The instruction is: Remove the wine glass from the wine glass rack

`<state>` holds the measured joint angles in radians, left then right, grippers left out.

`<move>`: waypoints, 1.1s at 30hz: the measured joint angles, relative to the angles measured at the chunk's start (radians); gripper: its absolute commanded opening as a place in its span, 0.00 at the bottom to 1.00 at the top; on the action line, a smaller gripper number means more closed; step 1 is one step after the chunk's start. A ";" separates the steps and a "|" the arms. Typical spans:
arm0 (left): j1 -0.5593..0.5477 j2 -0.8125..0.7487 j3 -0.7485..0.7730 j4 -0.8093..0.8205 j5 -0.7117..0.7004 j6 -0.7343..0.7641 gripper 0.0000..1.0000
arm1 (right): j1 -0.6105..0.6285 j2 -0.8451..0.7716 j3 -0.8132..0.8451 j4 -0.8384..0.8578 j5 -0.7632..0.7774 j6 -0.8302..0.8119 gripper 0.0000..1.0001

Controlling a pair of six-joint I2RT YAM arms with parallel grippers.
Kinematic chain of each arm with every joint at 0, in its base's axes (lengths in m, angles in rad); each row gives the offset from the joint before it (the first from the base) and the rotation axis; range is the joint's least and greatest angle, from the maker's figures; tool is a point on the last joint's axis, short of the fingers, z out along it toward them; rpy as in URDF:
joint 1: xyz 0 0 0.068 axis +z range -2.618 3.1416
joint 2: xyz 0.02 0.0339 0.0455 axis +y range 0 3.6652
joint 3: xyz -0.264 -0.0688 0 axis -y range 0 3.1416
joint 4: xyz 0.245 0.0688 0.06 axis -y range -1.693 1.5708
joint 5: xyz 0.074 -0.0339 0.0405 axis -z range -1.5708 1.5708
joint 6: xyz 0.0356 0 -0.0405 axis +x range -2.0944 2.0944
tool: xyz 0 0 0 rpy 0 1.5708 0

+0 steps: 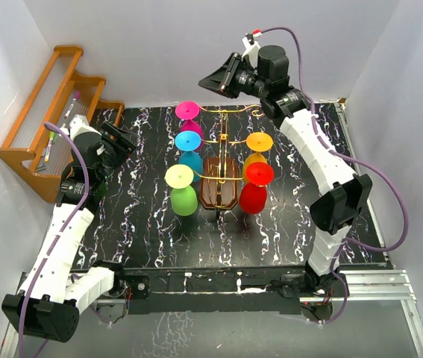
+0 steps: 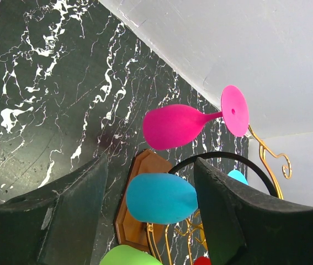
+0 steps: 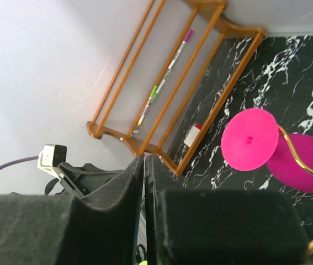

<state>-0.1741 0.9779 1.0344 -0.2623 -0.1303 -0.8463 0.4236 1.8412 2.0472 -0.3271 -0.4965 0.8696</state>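
Gold wire wine glass rack (image 1: pixel 220 186), pink wine glass (image 1: pixel 188 112) hanging at its eleven o'clock, left gripper (image 1: pixel 124 139) at nine o'clock, spread, empty, right gripper (image 1: pixel 205 80) at twelve o'clock, pinched together, empty.

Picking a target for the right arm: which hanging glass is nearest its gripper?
The pink glass, at the far left end of the rack; blue, green, orange and red hang farther from the right gripper.

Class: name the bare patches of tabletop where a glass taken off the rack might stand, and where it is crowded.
Bare: the tabletop strip from the wine glass rack to the near edge; the patch between the red glass and the right arm. Crowded: around the rack, where five glasses hang close together.
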 measured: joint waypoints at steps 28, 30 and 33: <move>0.000 0.000 0.000 -0.030 -0.010 -0.002 0.61 | 0.041 0.227 0.296 -0.409 0.202 0.045 0.29; 0.000 0.000 0.000 -0.034 -0.011 -0.002 0.61 | 0.042 0.231 0.296 -0.433 0.211 0.045 0.29; 0.000 0.000 0.000 -0.038 -0.012 -0.003 0.61 | 0.047 0.233 0.296 -0.452 0.218 0.043 0.30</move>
<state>-0.1741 0.9779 1.0348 -0.3004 -0.1421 -0.8490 0.4702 2.0739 2.3432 -0.7792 -0.2787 0.9127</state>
